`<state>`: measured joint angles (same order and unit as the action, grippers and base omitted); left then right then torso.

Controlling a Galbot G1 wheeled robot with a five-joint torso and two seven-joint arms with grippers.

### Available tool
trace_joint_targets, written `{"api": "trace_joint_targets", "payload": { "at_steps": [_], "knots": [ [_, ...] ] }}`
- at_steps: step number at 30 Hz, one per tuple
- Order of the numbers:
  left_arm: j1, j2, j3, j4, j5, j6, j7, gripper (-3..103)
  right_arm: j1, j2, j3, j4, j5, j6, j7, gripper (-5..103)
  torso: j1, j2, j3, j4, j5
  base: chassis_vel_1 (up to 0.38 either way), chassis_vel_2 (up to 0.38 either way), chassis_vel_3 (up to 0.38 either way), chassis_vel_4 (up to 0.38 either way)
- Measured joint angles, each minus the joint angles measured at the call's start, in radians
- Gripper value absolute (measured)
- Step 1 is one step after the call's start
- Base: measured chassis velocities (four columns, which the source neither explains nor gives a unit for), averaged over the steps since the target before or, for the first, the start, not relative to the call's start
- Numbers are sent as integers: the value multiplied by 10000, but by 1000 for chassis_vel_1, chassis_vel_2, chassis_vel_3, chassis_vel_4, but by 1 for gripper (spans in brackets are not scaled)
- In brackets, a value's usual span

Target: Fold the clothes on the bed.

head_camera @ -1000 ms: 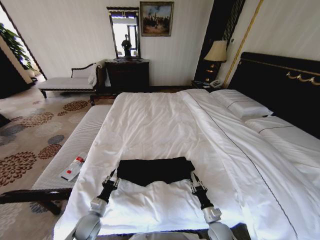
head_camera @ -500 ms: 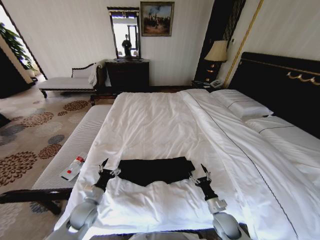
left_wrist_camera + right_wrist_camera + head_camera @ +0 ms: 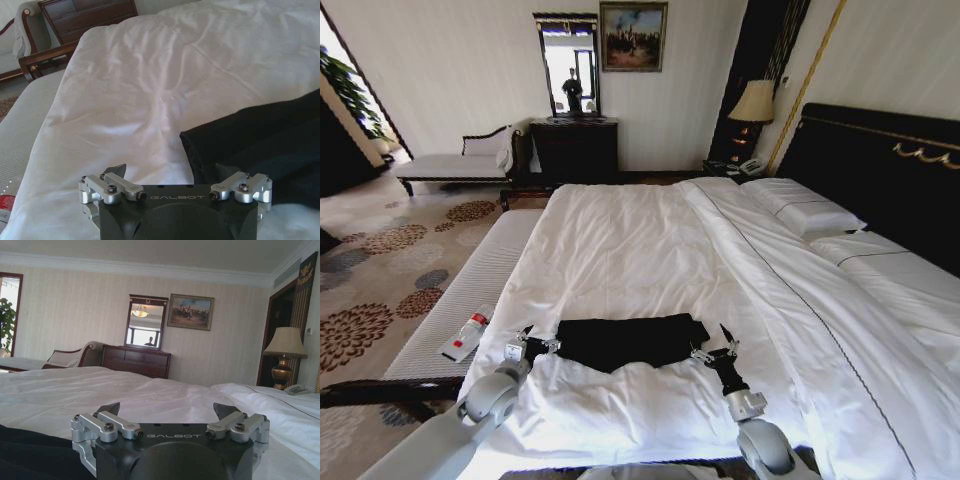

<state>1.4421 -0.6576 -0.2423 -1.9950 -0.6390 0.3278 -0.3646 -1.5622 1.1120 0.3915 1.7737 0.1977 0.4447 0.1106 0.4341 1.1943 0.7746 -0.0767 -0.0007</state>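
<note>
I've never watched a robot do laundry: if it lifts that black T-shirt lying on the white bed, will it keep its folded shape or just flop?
Probably flop: the black soft-fabric T-shirt lies flat with a sagging, uneven near edge on the white-sheeted bed, so it looks limp. It also seems light, barely denting the duvet. Both the left gripper and the right gripper sit open at its ends; lifting one side alone would likely let it drape.

A: What lies left of the left end effector?
B: A narrow striped white bench [image 3: 470, 300] bearing a clear plastic bottle with a red label [image 3: 466, 335], over a floral carpet [image 3: 370, 290].
A: And far beyond both end effectors?
B: A dark wooden dresser [image 3: 575, 150], framed mirror [image 3: 568, 65], gilt-framed painting [image 3: 633, 37], and brass table lamp [image 3: 753, 108].
</note>
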Motion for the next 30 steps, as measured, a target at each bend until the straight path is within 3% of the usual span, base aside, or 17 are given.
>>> {"api": "trace_joint_targets", "payload": {
  "at_steps": [10,13,14,16,18,20,23,28,30],
  "knots": [
    [1721,-300,-340,-61,1777,-456,339,100,-354,-122,68,589,11,-254,161,100,0,0,0,-2,-2,0,0,0,0],
    [2262,-630,-496,-58,2469,-910,476,100,-569,-154,57,832,-17,-413,165,100,-1,0,0,-3,-2,0,0,0,0],
    [2550,-972,-679,-119,2907,-1367,565,100,-586,-186,-97,889,-37,-495,156,100,-1,0,-1,-6,-2,0,0,0,0],
    [2732,-1240,-830,-201,3082,-1703,596,100,-546,-219,-239,939,47,-588,127,100,-1,1,-1,-2,-3,0,0,0,0],
    [3052,-1849,-1198,-543,2990,-2272,632,100,-289,-271,-704,1141,894,-1008,9,100,-1,1,-1,-9,-1,0,0,0,0],
    [3201,-2044,-1365,-650,2940,-2409,642,100,-140,-302,-867,1176,1248,-1168,-6,100,0,0,0,-9,-3,0,0,0,0],
    [4160,-3215,-2554,-1224,2866,-3471,1018,100,1140,-503,-1941,787,2898,-1930,-80,100,0,1,0,7,-4,0,0,0,0],
    [4889,-3881,-3571,-1749,2764,-4259,1432,100,1958,-476,-2241,63,3656,-2206,-70,100,0,1,1,-1,2,0,0,0,0],
    [5345,-4220,-4128,-2072,2844,-4758,1840,100,2004,-447,-2051,93,4435,-2575,51,100,1,0,1,-2,5,0,0,0,0]
  ]
}}
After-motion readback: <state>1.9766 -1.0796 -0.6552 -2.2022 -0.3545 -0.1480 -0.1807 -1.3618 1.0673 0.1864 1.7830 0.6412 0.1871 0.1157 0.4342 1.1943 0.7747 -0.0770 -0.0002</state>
